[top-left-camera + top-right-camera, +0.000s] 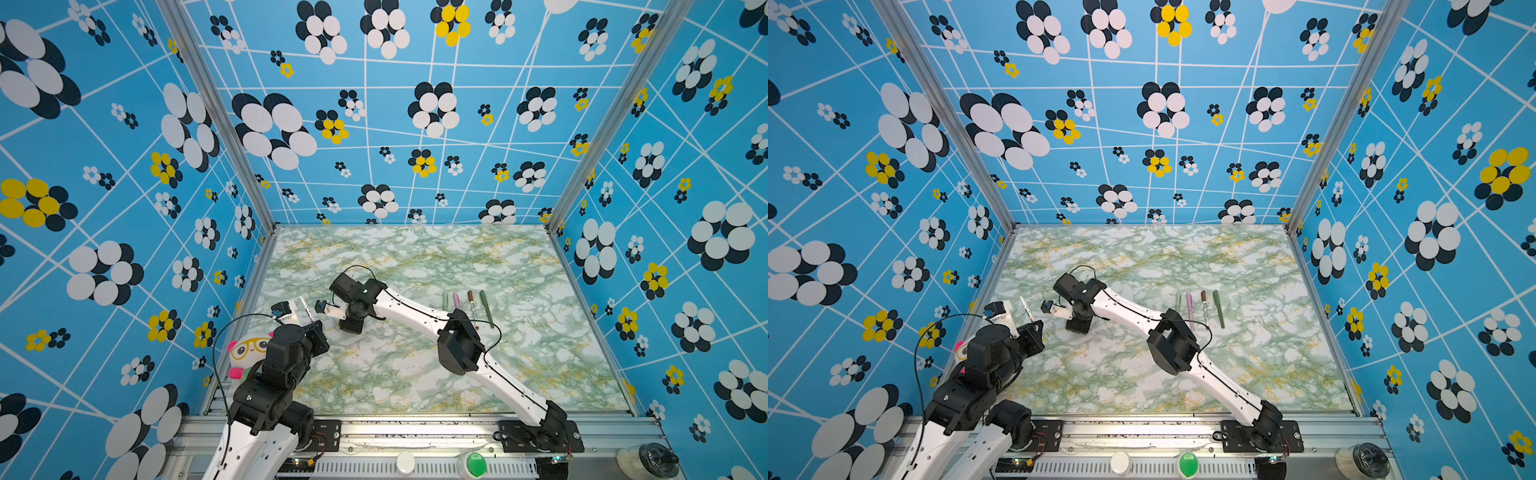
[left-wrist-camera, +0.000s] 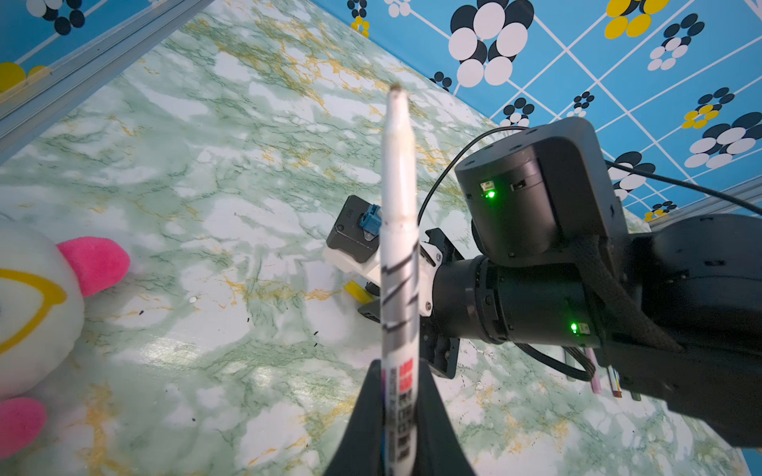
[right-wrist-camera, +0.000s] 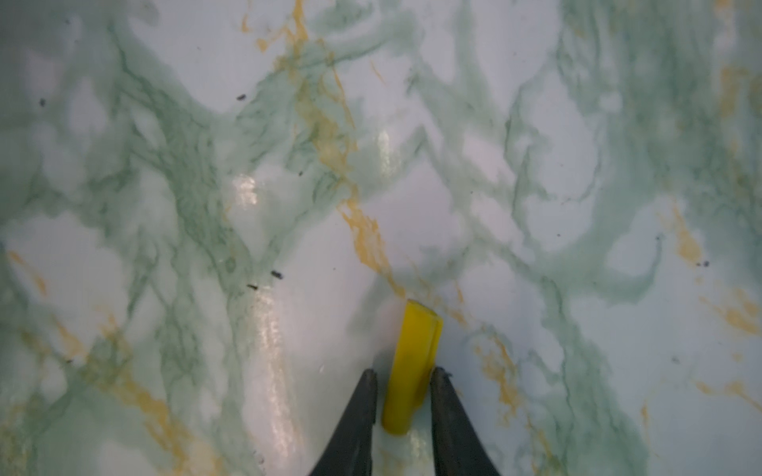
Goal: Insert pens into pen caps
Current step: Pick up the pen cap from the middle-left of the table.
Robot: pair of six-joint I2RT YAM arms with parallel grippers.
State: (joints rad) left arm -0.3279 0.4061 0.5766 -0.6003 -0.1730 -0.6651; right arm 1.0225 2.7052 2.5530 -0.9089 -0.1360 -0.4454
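Pen (image 2: 399, 230), white-barrelled, clamped in the left hand (image 2: 398, 366), tip pointing away from it.
Its yellow cap (image 3: 414, 350) lies on the table (image 3: 165, 214) between the narrowed fingers of the right hand (image 3: 404, 375); I cannot tell if they pinch. Likely light, stiff and slick: grip mid-length, mouth free.

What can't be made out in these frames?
- Right wrist view: whether the right claw clamps the yellow cap; both top views hide it under the right arm.
- Left wrist view: rear end of the white pen, inside the left claw and cut by the frame edge.
- Both top views: lower end of the pale green pen, behind that arm.
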